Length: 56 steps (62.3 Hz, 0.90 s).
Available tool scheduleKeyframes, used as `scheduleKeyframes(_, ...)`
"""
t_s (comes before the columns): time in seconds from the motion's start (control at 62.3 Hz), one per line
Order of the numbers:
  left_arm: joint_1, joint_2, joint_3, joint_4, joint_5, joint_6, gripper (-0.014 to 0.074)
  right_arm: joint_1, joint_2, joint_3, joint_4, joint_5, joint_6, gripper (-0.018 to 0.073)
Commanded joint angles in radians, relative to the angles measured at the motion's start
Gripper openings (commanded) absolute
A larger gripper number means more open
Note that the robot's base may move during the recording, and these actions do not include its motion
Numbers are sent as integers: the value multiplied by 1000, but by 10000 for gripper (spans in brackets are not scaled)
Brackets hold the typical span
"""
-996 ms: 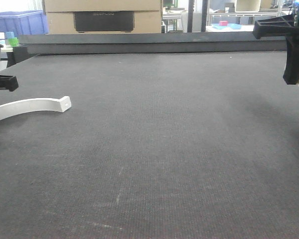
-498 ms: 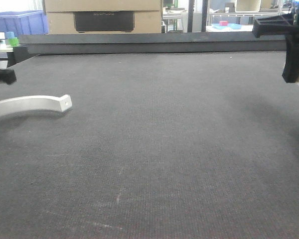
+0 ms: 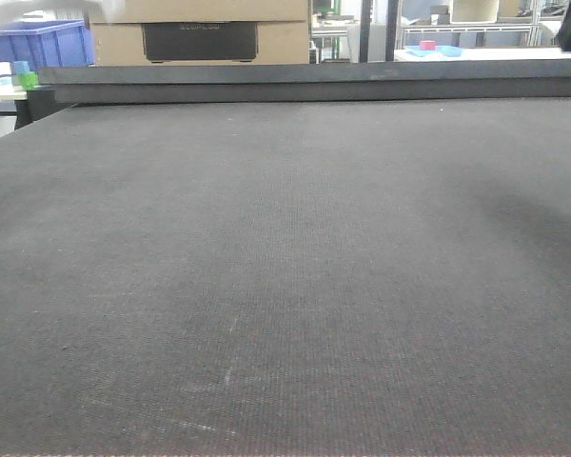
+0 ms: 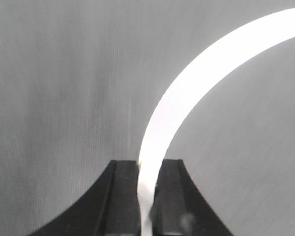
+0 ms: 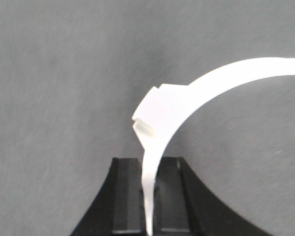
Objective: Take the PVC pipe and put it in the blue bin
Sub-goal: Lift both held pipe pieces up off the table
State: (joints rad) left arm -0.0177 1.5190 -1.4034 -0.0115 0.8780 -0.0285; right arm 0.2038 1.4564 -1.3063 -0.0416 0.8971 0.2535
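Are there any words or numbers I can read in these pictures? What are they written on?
Dark panel on the cardboard box: a short row of letters, too blurred to read.
White curved piece in the left gripper: no writing.
White curved piece with a block in the right gripper: no writing.
Nothing else shows any text.

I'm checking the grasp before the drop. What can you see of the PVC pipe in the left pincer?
The pipe is a white, smooth-looking plastic band bent in an arc. Glare washes out any ridges or holes. Its lower end is clamped edge-on between the black fingers of the left pincer. From there it curves up and to the upper right, out of the picture. The grey mat lies behind it; the pipe is lifted clear of it.
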Motion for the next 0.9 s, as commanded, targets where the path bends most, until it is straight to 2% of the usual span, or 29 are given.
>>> scheduleKeyframes(0.0,1,-80,43,-42,-102,-2,-111,-43,-18,-6,-10,-28,-2,-153)
scheduleKeyframes(0.112,1,-171,132,-69,-215,-2,-111,-93,-39,14,29,-43,-25,-169)
scheduleKeyframes(0.193,1,-231,209,-69,-283,-2,-111,-138,-64,36,172,-46,-202,-169)
scheduleKeyframes(0.257,1,-281,272,-69,-329,-2,-111,-185,-87,60,343,-41,-393,-169)
scheduleKeyframes(0.289,1,-300,299,-69,-350,-2,-111,-205,-98,74,414,-52,-447,-169)
scheduleKeyframes(0.337,1,-334,344,-69,-383,-2,-111,-233,-118,101,464,-77,-477,-169)
scheduleKeyframes(0.402,1,-376,397,-74,-421,-2,-111,-244,-147,136,448,-115,-485,-169)
scheduleKeyframes(0.546,1,-446,490,-87,-470,-2,-111,-224,-229,238,298,-219,-478,-159)
scheduleKeyframes(0.658,1,-492,543,-102,-511,-2,-111,-219,-313,333,284,-302,-424,-159)
scheduleKeyframes(0.883,1,-613,613,-121,-567,-2,-111,-219,-490,488,226,-437,-422,-159)
